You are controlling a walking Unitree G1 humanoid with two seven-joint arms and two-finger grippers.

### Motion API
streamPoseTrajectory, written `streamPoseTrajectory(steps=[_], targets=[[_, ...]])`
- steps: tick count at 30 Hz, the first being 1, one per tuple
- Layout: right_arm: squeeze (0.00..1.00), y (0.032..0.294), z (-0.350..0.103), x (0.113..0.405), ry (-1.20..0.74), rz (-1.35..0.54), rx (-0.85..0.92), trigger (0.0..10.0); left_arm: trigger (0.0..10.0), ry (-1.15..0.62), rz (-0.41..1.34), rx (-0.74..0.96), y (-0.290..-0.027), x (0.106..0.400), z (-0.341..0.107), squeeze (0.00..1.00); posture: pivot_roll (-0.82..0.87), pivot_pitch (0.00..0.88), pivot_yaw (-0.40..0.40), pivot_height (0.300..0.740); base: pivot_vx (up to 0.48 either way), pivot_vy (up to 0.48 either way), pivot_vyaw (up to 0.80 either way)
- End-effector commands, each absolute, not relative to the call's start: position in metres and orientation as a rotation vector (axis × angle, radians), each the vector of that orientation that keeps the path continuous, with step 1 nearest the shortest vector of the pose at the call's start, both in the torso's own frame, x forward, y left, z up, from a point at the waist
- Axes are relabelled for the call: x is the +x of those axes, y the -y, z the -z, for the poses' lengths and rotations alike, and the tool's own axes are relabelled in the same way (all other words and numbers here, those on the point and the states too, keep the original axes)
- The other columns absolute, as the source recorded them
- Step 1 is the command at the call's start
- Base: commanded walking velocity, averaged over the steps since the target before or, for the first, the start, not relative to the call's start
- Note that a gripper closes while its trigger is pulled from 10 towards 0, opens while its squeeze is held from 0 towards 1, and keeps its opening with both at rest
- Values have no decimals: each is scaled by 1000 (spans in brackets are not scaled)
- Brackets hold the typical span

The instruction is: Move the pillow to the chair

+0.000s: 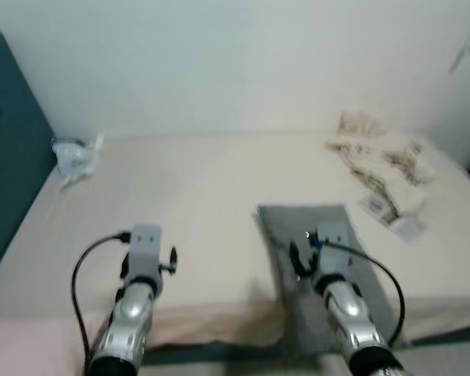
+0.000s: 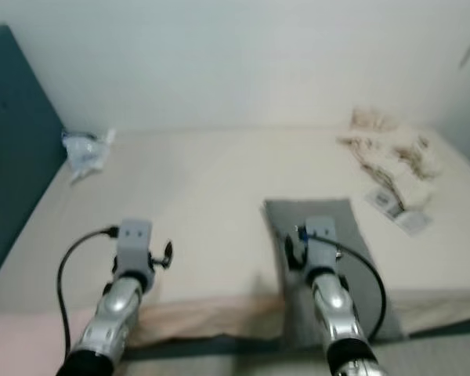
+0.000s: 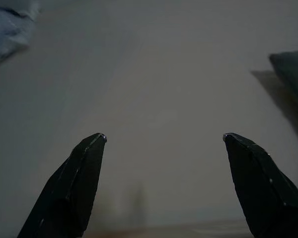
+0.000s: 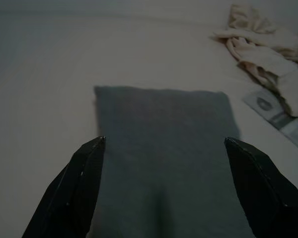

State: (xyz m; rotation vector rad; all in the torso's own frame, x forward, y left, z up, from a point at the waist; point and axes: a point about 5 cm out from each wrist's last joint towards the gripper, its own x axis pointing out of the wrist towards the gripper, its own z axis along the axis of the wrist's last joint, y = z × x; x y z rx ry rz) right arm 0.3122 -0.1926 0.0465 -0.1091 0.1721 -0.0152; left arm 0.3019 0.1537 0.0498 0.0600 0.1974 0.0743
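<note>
On the bed (image 1: pixel 204 188), near its front edge, lies the grey pillow (image 4: pixel 164 144). Right pincer (image 4: pixel 164 148) hovers above it, released; left pincer (image 3: pixel 164 144) released over bare sheet. Pillow looks soft, light, floppy: pinch the near edge.

Plain grey pillow (image 4: pixel 164 148) on a cream bed (image 1: pixel 204 188), teal headboard (image 1: pixel 8 141), white wall (image 1: pixel 235 63).

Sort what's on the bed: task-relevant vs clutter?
Job:
- grey pillow, at the bed's near edge
- right gripper, open above the pillow
- left gripper, open over bare sheet

Lying about:
- crumpled beige cloth
- printed leaflet
- clear plastic bag
</note>
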Motion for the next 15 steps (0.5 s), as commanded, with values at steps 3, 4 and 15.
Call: streamPoseTrajectory(steps=[3,4,15], targets=[[0,191,-40,308,-202,14,-94,10000,10000,-228,-87,58,-159,300,-46,0,-17,74,-7,740,0,0,0],[0,191,-40,308,-202,14,-94,10000,10000,-228,-87,58,-159,300,-46,0,-17,74,-7,740,0,0,0],[0,193,-39,308,-214,7,-91,10000,10000,-254,-93,107,-165,301,-45,0,-19,78,-9,740,0,-175,0]])
